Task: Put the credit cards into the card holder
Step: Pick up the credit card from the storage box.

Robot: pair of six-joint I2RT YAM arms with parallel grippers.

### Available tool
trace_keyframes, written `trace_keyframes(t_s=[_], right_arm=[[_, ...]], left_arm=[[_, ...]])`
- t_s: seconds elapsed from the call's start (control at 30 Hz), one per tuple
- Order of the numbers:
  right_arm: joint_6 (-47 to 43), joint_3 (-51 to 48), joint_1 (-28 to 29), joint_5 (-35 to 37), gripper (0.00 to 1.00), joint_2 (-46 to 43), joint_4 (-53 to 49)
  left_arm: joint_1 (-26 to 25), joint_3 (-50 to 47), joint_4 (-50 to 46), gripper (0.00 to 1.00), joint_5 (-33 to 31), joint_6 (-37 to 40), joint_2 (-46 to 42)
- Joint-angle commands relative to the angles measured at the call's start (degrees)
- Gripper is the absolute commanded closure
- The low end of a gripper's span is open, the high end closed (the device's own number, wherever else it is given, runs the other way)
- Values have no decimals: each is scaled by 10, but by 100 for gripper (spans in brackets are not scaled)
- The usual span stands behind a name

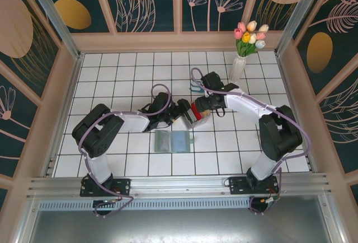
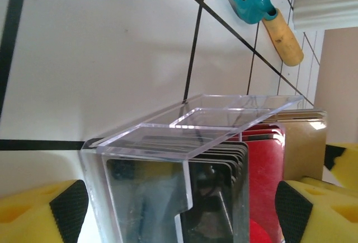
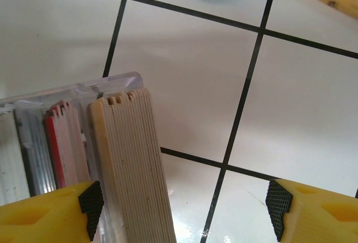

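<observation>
- Top external view: the credit cards [image 1: 195, 110] stand on edge in a small clear tray [image 1: 193, 121] mid-worktop, and both arms meet there, one from each side.
- The card holder [image 1: 172, 141] lies opened flat just in front of the tray, towards the arm bases, with nothing on top of it.
- A teal toy rake [image 1: 196, 88] lies just behind the tray. A white vase [image 1: 237, 68] of tulips [image 1: 250, 33] stands further back to the right.
- The left fingers [image 2: 33, 220] are spread wide with the tray between them. The right fingers [image 3: 313, 215] are also apart, one beside the card stack and the other over bare tile.
- The white-tiled worktop [image 1: 112, 69] is bare to the left and along the back. Patterned wall panels close three sides, and a metal rail [image 1: 179, 184] runs along the near edge.
- Up close the tray is see-through acrylic with a flat lip. The cards are thin and tightly packed, dark, red and beige, and the beige edges look ribbed.
- The rake has a wooden handle, and the vase is fluted.
</observation>
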Motion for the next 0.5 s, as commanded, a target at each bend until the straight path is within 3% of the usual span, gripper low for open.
trace_keyframes(t_s=[0.0,0.23,0.47], right_arm=[[-11,20,16,42,20,14,-23],[-12,28,29,126,20,4,-34],[-21,45,29,128,27,-2,-49]], left_arm=[[-2,6,0,11,13,11,22],[-2,3,-11,13,2,3,40],[-2,3,-21,15,-4,7,48]])
